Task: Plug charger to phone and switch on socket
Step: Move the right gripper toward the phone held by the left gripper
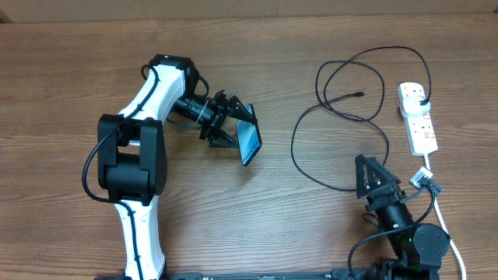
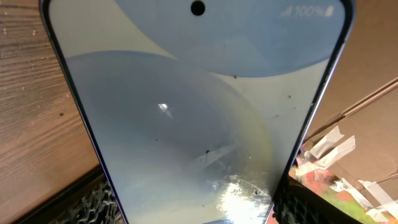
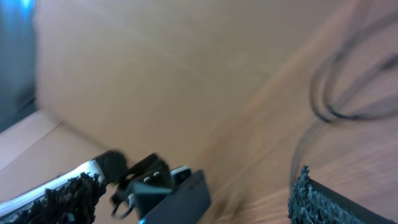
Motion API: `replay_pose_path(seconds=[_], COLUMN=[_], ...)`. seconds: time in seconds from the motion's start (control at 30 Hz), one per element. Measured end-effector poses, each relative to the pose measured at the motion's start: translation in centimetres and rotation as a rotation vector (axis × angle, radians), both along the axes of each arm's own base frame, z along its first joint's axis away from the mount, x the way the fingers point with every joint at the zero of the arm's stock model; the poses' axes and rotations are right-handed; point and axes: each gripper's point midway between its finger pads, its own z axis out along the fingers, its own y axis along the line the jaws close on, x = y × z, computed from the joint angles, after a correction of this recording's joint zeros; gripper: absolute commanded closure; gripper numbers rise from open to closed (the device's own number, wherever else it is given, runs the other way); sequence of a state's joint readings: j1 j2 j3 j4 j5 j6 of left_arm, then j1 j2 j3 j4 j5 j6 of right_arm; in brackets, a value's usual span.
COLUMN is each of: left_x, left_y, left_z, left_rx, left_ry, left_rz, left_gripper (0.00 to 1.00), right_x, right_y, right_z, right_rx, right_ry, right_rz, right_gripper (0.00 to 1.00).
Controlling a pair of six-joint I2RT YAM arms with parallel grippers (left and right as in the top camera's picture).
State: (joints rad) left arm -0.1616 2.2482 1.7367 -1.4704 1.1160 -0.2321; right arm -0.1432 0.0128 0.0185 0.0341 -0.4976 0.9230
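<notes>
My left gripper [image 1: 232, 128] is shut on the phone [image 1: 250, 142] and holds it tilted on edge above the table's middle. In the left wrist view the phone's light-blue screen [image 2: 199, 106] fills the frame between the fingers [image 2: 193, 196]. The charger's thin black cable [image 1: 342, 78] lies in loops at the right, its connector tip [image 1: 359, 95] free on the table and its white plug [image 1: 421, 98] in the white socket strip [image 1: 419, 120]. My right gripper [image 1: 372, 177] is open and empty, near the cable's lower loop. The blurred right wrist view shows its spread fingers [image 3: 198, 180], the phone [image 3: 177, 202] and the cable [image 3: 345, 93].
The socket's white cord [image 1: 438, 204] runs down the right side past my right arm, with my right gripper's small wrist camera beside it. A cardboard wall [image 1: 249, 8] lines the far edge. The table is brown wood [image 1: 62, 78].
</notes>
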Motion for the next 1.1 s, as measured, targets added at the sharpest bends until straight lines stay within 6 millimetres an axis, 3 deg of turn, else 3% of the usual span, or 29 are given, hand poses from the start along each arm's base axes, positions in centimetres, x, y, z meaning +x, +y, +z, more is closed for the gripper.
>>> replay_pose_path(seconds=[0.2,0.43,0.53,0.67,0.8,0.93,1.1], left_x=[0.1,0.2,0.2,0.3,0.3,0.3,0.3], left_y=[-0.1,-0.2,-0.3,-0.3,-0.3,-0.3,-0.3], left_z=[0.2,0.4,0.4,0.4,0.4,0.4,0.4], left_rx=[-0.012,-0.025,-0.028,-0.031,-0.031,-0.031,-0.031], left_ry=[0.002,0.002,0.0,-0.002,-0.003,-0.004,-0.003], left_rz=[0.005,0.011,0.012,0.013,0.013,0.013,0.013], left_gripper=[0.34,0.34,0.34,0.34,0.34,0.34,0.34], right_x=[-0.7,-1.4,-1.0,0.1,0.8,0.4,0.4], right_y=[1.3,2.0,2.6,4.1,8.4,14.3,17.8], right_z=[0.3,5.2,7.6,9.2,9.9,9.8,8.0], right_rx=[-0.113,-0.204,-0.243,-0.265,-0.279,-0.28,-0.278], right_ry=[0.003,0.119,0.194,0.294,0.348,0.321,0.351], right_rz=[0.077,0.128,0.172,0.266,0.466,0.732,0.883], right_gripper=[0.01,0.01,0.01,0.01,0.0,0.01,0.0])
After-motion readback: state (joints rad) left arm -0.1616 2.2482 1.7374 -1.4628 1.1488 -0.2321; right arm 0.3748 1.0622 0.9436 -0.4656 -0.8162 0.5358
